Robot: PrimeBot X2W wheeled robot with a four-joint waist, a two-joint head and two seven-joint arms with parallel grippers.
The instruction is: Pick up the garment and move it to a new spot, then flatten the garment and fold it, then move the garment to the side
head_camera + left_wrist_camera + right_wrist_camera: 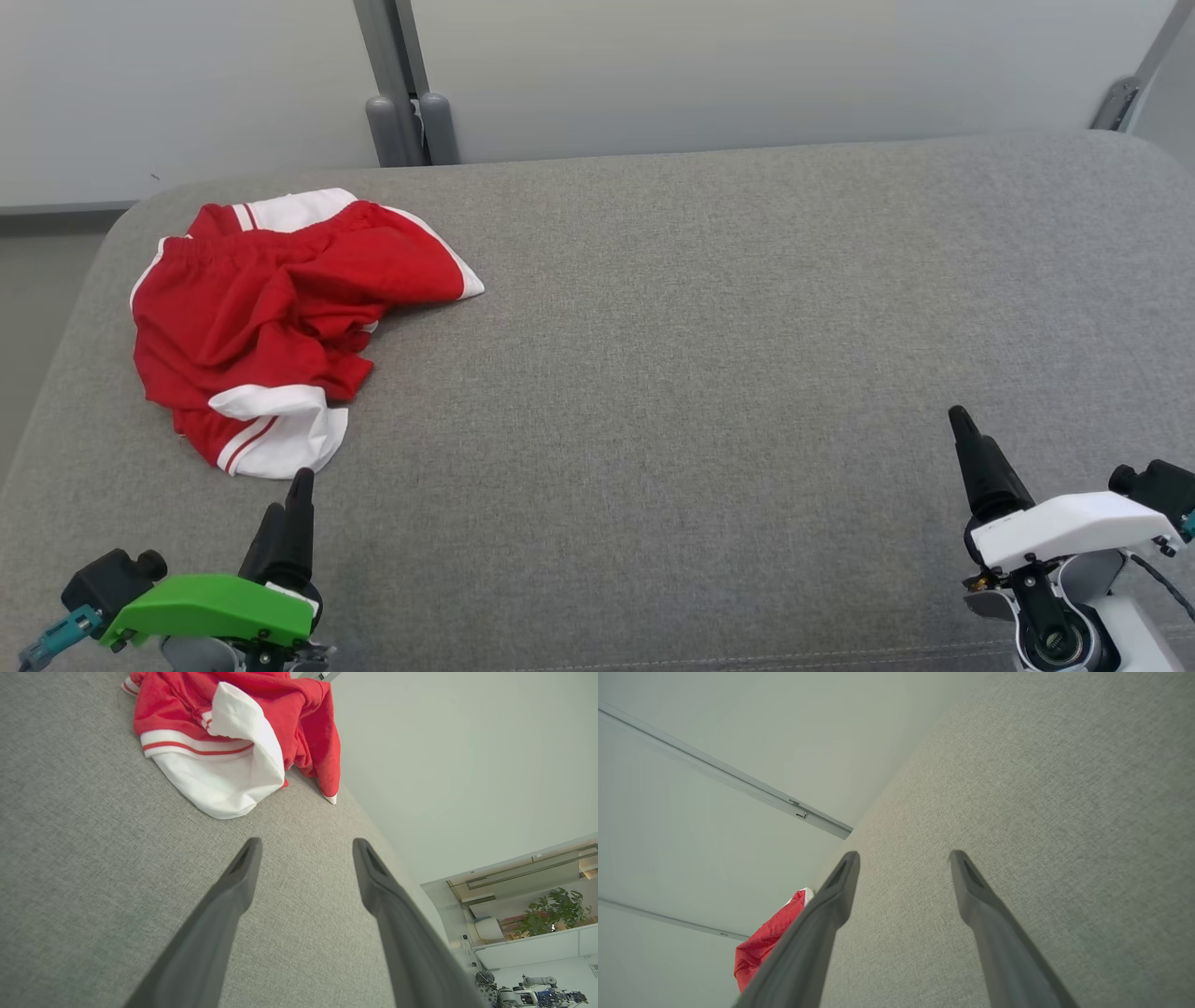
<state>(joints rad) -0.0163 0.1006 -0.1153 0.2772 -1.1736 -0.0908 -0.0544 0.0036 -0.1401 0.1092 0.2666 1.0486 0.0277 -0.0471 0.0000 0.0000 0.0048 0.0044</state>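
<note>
The garment lies crumpled on the far-left part of the cushion, close to the cushion's left edge. It is bunched into a heap, so no clean long axis shows. One white end with red stripe trim sticks out toward the cushion's near edge, and another white panel lies toward the far edge.

The left hand hovers at the cushion's near-left edge, fingers spread and empty. They point straight at that near white end, which lies just beyond the tips and apart from them.

The right hand is at the cushion's near-right edge, jaws wide and empty, with bare grey fabric ahead and the garment well apart to its left.

The left hand is plainly the nearer, so the pick-up probably falls to it: a short reach forward onto the white end.
</note>
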